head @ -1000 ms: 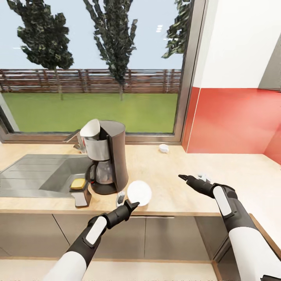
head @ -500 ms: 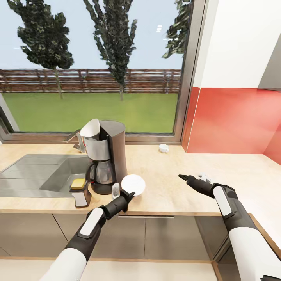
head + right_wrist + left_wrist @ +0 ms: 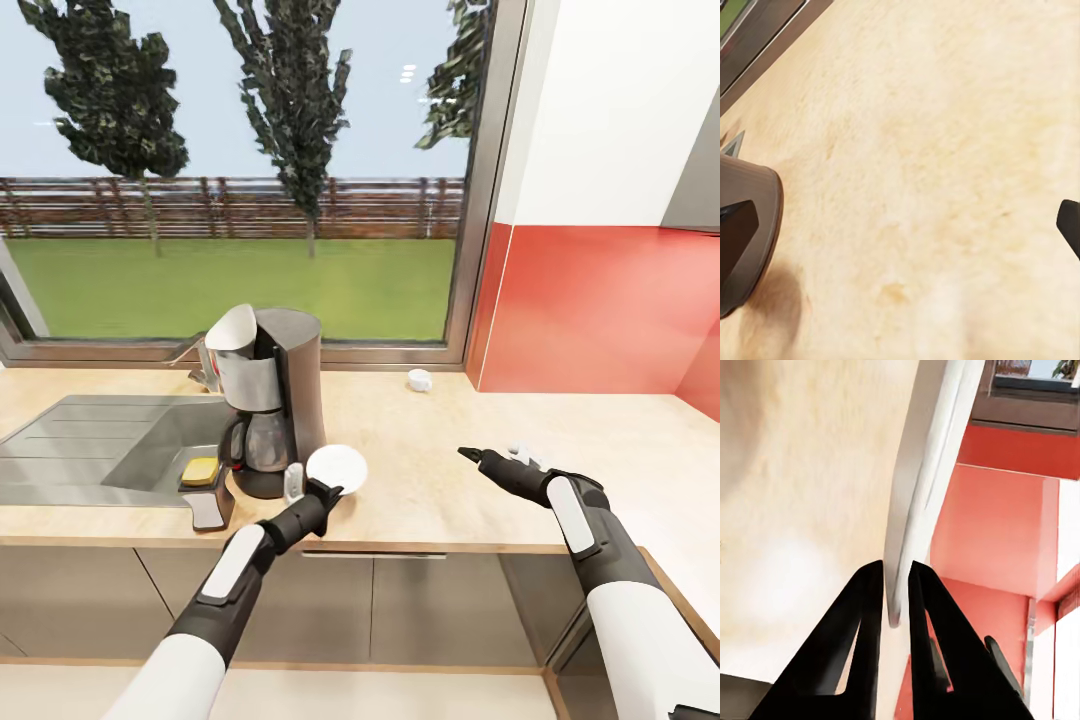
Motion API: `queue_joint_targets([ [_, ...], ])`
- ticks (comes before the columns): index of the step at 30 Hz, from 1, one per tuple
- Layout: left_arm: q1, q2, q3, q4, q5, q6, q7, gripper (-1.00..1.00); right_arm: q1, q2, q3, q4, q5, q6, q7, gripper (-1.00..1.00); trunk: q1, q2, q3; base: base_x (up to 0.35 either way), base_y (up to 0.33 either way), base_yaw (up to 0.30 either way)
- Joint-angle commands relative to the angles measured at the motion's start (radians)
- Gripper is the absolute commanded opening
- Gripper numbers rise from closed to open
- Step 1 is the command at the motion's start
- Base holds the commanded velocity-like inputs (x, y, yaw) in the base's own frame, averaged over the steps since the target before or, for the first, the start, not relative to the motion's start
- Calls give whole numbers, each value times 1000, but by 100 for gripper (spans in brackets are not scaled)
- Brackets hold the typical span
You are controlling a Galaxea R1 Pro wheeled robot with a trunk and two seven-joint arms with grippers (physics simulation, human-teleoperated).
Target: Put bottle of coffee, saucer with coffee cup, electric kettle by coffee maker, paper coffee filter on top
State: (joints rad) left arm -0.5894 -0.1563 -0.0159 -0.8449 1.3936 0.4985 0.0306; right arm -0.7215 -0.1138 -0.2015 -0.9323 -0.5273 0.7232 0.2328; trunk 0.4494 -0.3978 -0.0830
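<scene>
The coffee maker [image 3: 270, 400] stands on the wooden counter [image 3: 430, 470] beside the sink [image 3: 110, 440], in front of a wide window; a white paper filter [image 3: 232, 333] already sits at its top, leaning out to one side, so that step looks done to me; the saucer [image 3: 336, 469] is in my left pincer [image 3: 328, 491], held tilted on edge just above the counter and close beside the coffee maker, not yet laid flat; the small white cup [image 3: 419, 379] waits well apart near the window frame, so it has yet to go on the saucer; the coffee bottle and kettle are steps I judge not yet done.

My left arm reaches forward and up from low in the head view, forearm angled toward the coffee maker; in the left wrist view my two dark fingers [image 3: 866, 607] are clamped together on the thin white rim of the saucer [image 3: 922, 480]; my right pincer [image 3: 490, 462] hovers above bare counter off to the right, arm bent at the elbow, its tips spread wide apart at opposite edges of the right wrist view, holding nothing.
</scene>
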Motion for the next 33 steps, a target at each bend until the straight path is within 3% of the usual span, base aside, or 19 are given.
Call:
queue_joint_targets([
  [1,0,0,0,2,20,3,5,-100,-1,0,-3,0,3,5,5,100,1,-2,-2,0,0,0],
  [5,1,0,-1,7,97,2,6,-100,-1,0,-3,0,3,5,6,100,1,-2,-2,0,0,0],
  [9,29,0,-3,34,120,-2,7,-100,-1,0,-3,0,3,5,6,100,1,-2,-2,0,0,0],
  [16,41,1,-3,66,123,-35,10,-100,-1,0,-3,-18,3,5,7,100,1,-2,-2,0,0,0],
  [33,42,1,-2,96,127,-44,9,-100,-1,0,-3,-33,3,6,7,100,1,-2,-2,31,0,0],
])
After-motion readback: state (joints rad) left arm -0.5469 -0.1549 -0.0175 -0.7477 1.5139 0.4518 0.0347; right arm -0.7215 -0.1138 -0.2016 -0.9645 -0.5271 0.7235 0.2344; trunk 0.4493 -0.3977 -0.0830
